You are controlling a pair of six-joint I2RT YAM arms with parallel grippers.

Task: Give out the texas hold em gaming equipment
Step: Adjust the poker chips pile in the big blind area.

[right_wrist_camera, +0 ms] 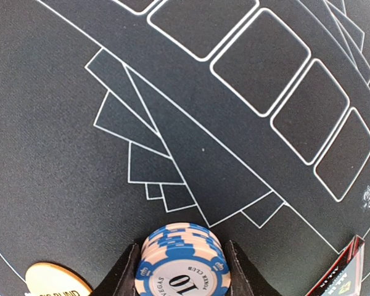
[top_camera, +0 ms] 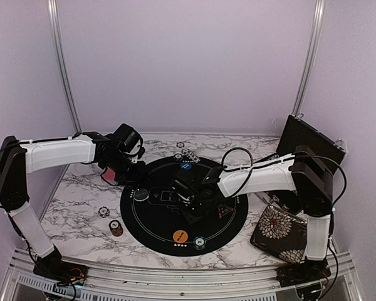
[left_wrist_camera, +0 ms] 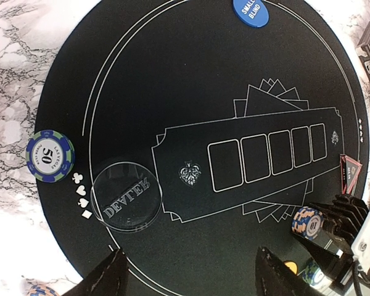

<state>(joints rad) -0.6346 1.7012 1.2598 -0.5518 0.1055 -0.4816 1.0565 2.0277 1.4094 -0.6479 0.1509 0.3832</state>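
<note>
A black round poker mat (top_camera: 153,219) lies mid-table. My right gripper (right_wrist_camera: 182,246) is low on the mat, its fingers pressed on both sides of a blue-and-pink stack of poker chips (right_wrist_camera: 184,268) marked 10; the same stack (left_wrist_camera: 307,223) shows in the left wrist view. My left gripper (left_wrist_camera: 194,274) hovers open over the mat's left edge, nothing between its fingers. Below it lie a clear dealer disc (left_wrist_camera: 126,195) and a blue-green 50 chip (left_wrist_camera: 50,156). On the mat also lie a blue small-blind disc (left_wrist_camera: 250,11), an orange disc (top_camera: 180,236) and a red-edged triangle (left_wrist_camera: 349,174).
Loose chips (top_camera: 116,227) lie on the marble left of the mat, others (top_camera: 188,153) behind it. A floral pouch (top_camera: 281,232) lies at the right front and a black case (top_camera: 307,141) stands at the back right. Something pink-red (top_camera: 110,174) sits under the left arm.
</note>
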